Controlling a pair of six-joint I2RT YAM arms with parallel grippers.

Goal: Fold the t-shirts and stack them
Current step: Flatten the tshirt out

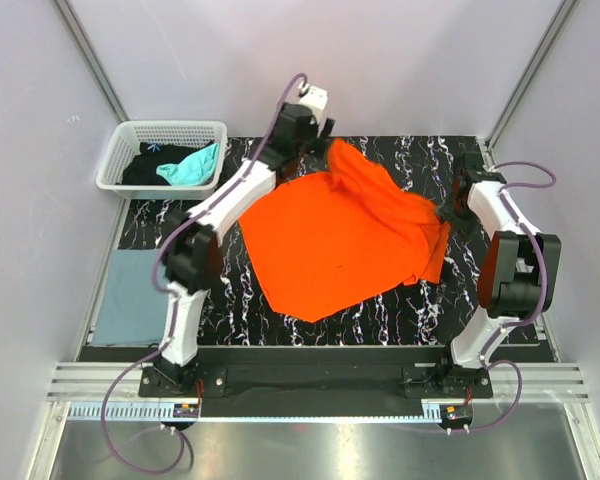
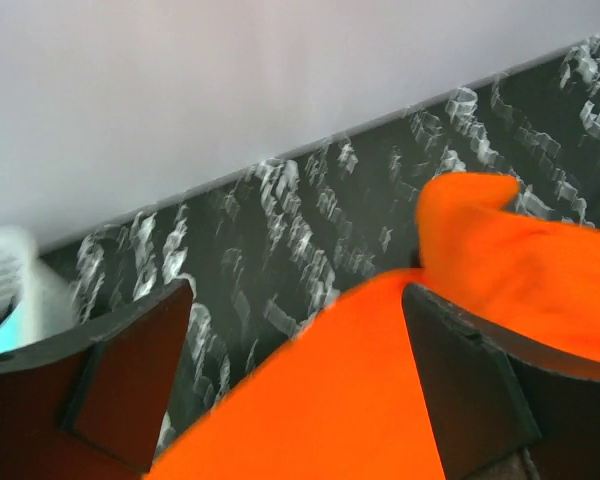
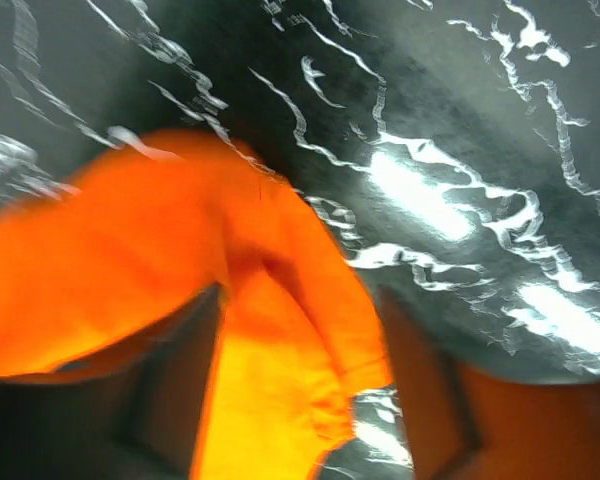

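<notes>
Mounting rail (image 1: 310, 385) with both arm bases runs along the near edge of the desk (image 1: 230, 300). Far left: grey-blue shirt (image 1: 135, 298) lying flat as a neat rectangle at the desk's left edge. Behind it, at the far-left corner, a white basket (image 1: 115, 165) holds a black shirt (image 1: 145, 170) and a teal shirt (image 1: 192, 168). The left arm (image 1: 225, 200) reaches to the far edge. Left claw (image 2: 298, 320) is released: jaws wide apart, gripping nothing, orange cloth just below the gap. Orange shirt (image 1: 340, 235) is spread over the middle of the desk. Its near part is flat, its far corner sticks up by the left claw, and its right side is bunched and layered. Right arm (image 1: 510, 260) bends in toward that bunched edge. Right claw (image 3: 300, 410): jaws apart with an orange fold filling the gap. Wrist view is blurred, so I cannot tell if it is pinched or free.
</notes>
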